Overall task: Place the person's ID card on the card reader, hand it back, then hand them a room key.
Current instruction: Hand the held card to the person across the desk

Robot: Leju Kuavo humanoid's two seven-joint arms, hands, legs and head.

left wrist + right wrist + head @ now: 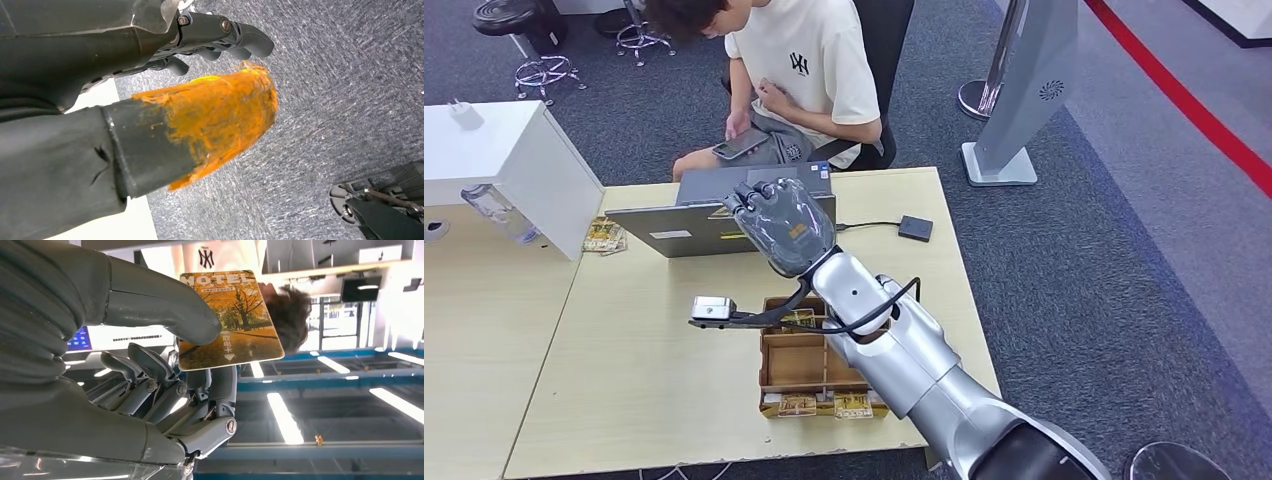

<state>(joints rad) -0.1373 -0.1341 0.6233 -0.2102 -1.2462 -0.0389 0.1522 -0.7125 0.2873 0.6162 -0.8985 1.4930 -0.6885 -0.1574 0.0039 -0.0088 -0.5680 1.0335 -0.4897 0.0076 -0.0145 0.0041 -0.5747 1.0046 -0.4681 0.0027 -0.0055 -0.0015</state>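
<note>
My right hand [786, 225] is raised over the laptop [684, 235], towards the seated person [809, 60]. In the right wrist view this hand [165, 370] pinches a hotel room key card [230, 320], printed with autumn trees, between thumb and fingers. The person looks down at a phone [741, 145] held in one hand. The card reader [915, 228], a small dark square on a cable, lies on the table to the right of the laptop. My left hand [200, 100] hangs over grey carpet, holding nothing, its orange-taped thumb apart from the fingers.
A wooden card tray [809, 365] with more key cards sits near the table's front edge, under my right forearm. Loose cards [604, 237] lie at the table's left end beside a white box [514, 160] and a water bottle [499, 212]. A stanchion base [979, 98] stands on the carpet beyond.
</note>
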